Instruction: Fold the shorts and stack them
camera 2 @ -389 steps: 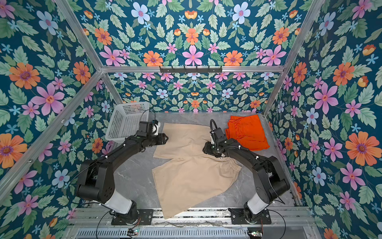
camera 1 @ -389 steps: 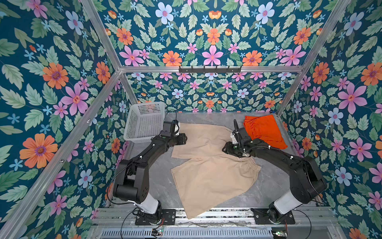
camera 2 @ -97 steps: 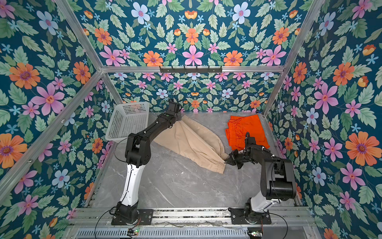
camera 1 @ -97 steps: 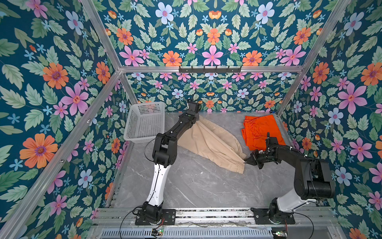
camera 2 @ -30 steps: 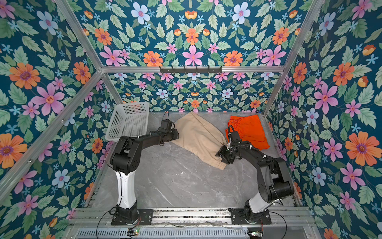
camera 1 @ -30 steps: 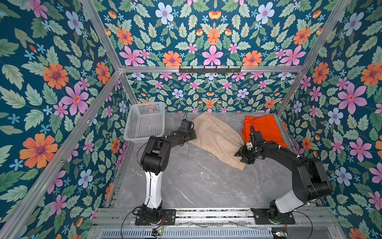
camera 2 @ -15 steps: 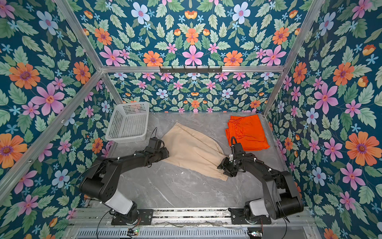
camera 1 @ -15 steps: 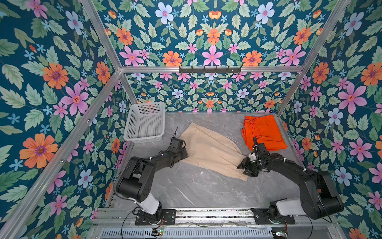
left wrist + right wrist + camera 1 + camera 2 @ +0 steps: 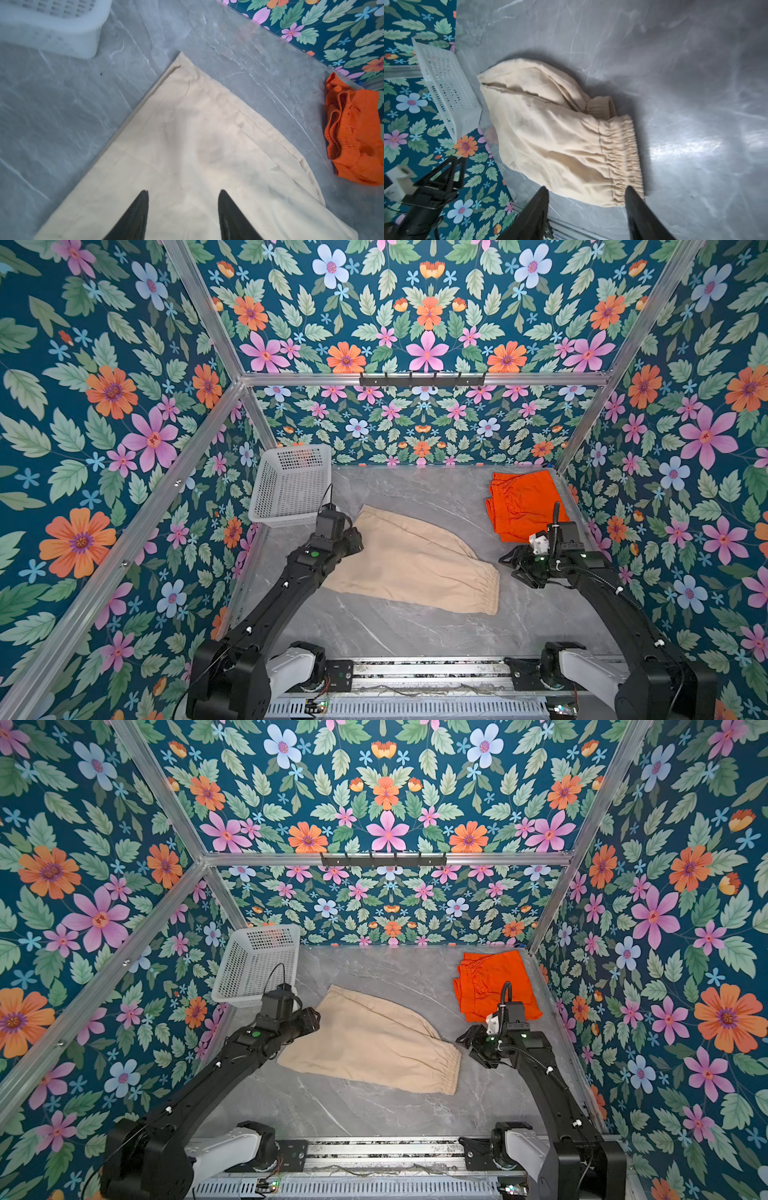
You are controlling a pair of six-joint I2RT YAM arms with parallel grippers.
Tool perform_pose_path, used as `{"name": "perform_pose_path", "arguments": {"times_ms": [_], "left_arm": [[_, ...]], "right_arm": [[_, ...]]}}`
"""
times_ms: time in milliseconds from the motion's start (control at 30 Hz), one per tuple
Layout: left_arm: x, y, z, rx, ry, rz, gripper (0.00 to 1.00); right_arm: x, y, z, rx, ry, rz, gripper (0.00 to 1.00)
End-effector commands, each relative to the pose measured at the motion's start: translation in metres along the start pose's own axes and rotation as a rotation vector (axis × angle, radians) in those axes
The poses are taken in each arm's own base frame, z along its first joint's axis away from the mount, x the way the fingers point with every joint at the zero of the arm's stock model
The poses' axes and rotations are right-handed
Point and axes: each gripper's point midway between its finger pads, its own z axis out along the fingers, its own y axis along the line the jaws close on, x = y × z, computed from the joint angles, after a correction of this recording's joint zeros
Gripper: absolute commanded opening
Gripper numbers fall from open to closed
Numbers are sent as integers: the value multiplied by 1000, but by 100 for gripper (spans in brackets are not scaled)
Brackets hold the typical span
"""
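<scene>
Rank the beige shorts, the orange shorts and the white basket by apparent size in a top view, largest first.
1. Beige shorts: clearly the largest, spread across the middle of the table.
2 and 3. White basket and orange shorts: about alike, too close to rank.

I work inside a box of wallpaper: dark teal, thick with green leaves and pink, orange and pale blue flowers, on the back and both sides. Silver metal bars frame the corners, and a black rack of hooks sits on the back bar. Under me lies a grey marbled tabletop with white veins, shining softly where light falls. A white perforated basket stands in the far left corner.
</scene>
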Motion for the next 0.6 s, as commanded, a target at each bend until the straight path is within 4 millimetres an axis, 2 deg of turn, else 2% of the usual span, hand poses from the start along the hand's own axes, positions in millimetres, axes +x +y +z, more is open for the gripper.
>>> {"name": "perform_pose_path", "arguments": {"times_ms": [0, 100, 233, 400, 567], "left_arm": [[-11, -21, 14, 132, 77, 251, 56], [-20, -29, 38, 205, 152, 416, 55], [-26, -43, 63, 335, 228, 659, 54], [-30, -59, 81, 517, 278, 908, 50], [-27, -52, 102, 565, 333, 1105, 49]], "right_arm": [[-8, 2, 2, -7, 17, -154, 60], [-15, -2, 14, 20, 72, -180, 61], [-10, -8, 36, 6, 192, -126, 63], [-9, -17, 56, 2, 244, -53, 66], [-7, -26, 68, 16, 275, -15, 67]]}}
